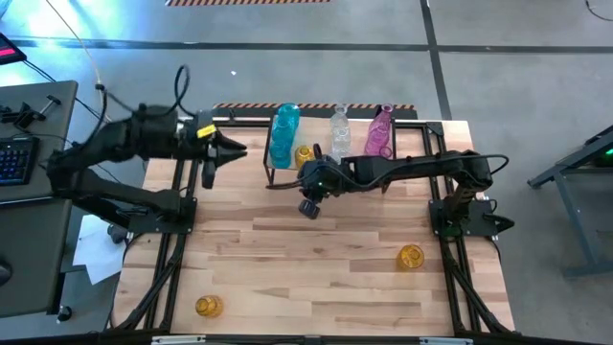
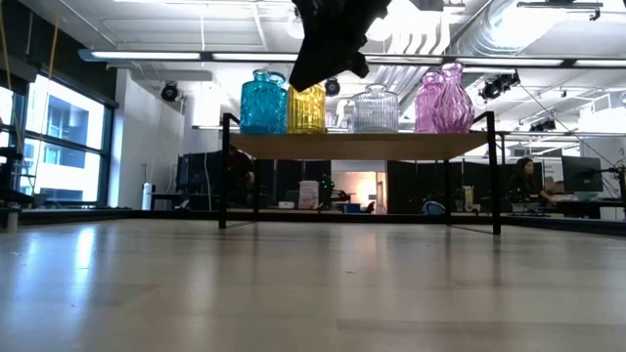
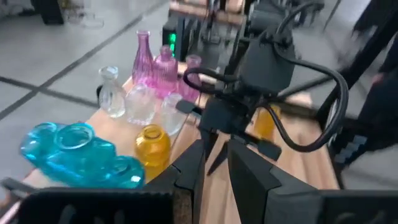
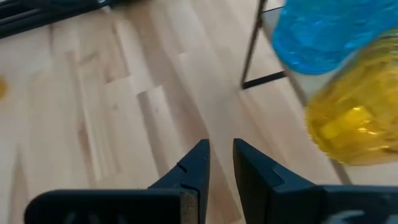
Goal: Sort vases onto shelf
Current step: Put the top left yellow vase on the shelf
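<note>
Teal, yellow, clear, pink vases (image 2: 308, 109) lined up on shelf (image 2: 362, 145) at 12 o'clock. Right gripper (image 1: 308, 204) just beside shelf, fingers narrowly parted, empty. Left gripper (image 1: 213, 165) at 10 o'clock, likewise.

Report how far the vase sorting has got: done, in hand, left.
Done: the shelf already carries teal vases, a yellow vase, clear vases and pink vases.
In hand: nothing; the right gripper hangs empty by the shelf, fingers nearly closed, and the left gripper waits off its left end.
Left: two amber vases on the table, one near the right, one front-left.
</note>
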